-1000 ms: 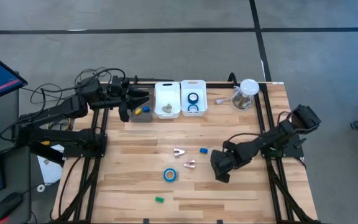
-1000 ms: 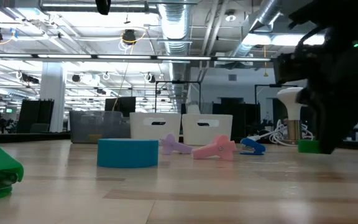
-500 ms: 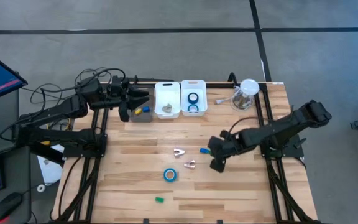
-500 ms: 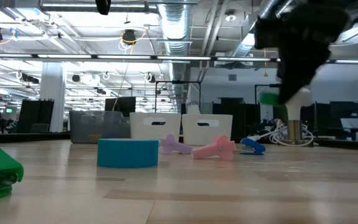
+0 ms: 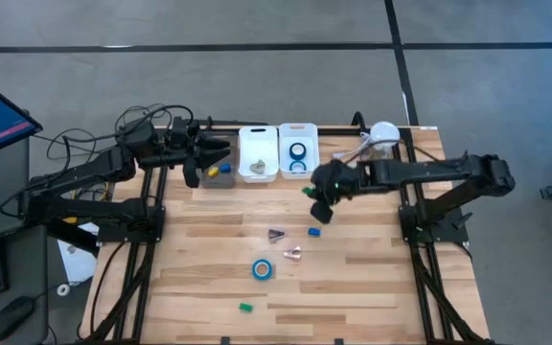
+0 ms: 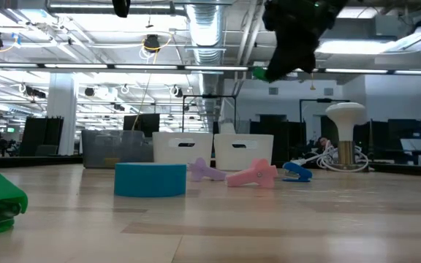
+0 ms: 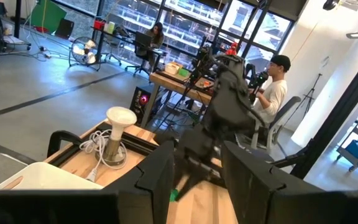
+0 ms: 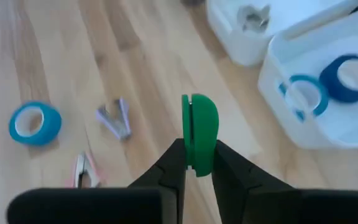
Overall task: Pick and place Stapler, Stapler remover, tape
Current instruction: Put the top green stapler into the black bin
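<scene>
- Stapler first: I see a small green plastic stapler (image 5: 245,308) lying on the wooden table (image 5: 372,287) at about 6 o'clock, closest to the front edge.
- A bright-blue ring-shaped tape roll (image 5: 262,269) lies flat just beyond it, near the table's centre.
- A pink staple remover (image 5: 292,254) and a lilac staple remover (image 5: 276,234) sit at its 1 o'clock, with a small blue stapler (image 5: 314,231) beside them.
- My right gripper (image 8: 197,163) hangs above the table towards 1 o'clock, fingers clamped on a second green stapler (image 8: 198,134).
- Two more blue tape rolls (image 5: 298,158) lie in the right-hand white plastic bin (image 5: 298,131) at 12 o'clock.
- My left gripper (image 5: 202,156) waits at 11 o'clock over a grey bin (image 5: 217,180), fingers apart and empty.
</scene>
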`<state>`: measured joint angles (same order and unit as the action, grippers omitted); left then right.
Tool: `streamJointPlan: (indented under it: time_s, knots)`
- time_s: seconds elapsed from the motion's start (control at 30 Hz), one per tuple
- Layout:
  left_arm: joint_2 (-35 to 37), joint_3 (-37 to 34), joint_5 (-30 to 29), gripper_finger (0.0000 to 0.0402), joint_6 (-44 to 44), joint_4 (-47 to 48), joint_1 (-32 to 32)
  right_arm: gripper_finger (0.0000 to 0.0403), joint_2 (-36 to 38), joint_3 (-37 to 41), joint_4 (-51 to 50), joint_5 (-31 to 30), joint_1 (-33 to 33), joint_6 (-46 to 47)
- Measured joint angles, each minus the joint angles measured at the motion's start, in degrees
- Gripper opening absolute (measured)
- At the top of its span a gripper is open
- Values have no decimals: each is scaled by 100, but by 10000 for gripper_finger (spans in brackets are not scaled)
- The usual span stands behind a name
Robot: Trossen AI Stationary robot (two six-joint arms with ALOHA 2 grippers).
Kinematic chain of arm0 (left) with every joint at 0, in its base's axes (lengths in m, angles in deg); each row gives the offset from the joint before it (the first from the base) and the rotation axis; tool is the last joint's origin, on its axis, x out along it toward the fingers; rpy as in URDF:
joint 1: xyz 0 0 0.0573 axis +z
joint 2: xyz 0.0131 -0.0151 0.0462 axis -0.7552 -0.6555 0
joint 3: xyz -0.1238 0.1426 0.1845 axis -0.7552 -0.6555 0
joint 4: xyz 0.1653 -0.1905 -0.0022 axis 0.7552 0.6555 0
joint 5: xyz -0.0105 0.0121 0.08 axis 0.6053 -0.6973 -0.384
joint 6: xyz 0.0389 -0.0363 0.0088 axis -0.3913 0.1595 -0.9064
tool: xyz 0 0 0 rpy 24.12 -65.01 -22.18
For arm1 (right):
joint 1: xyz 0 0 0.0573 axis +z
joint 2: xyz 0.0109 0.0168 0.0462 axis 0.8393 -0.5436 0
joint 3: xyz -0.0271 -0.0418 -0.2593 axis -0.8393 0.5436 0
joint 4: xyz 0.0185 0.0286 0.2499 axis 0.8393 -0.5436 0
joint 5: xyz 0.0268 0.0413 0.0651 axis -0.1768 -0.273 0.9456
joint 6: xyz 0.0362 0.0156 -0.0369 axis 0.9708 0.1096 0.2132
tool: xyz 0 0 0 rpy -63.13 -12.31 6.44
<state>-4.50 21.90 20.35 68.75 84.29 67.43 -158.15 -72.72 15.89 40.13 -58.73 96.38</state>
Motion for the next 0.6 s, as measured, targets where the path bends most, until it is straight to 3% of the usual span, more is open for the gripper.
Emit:
streamJointPlan:
  time_s: [0.3,0.6]
  knots:
    - [2,0,0,126,-15,0,0,52,-12,-193,301,493,-663,-386]
    - [2,0,-1,126,-17,0,2,53,-789,-225,944,1222,-1004,-503]
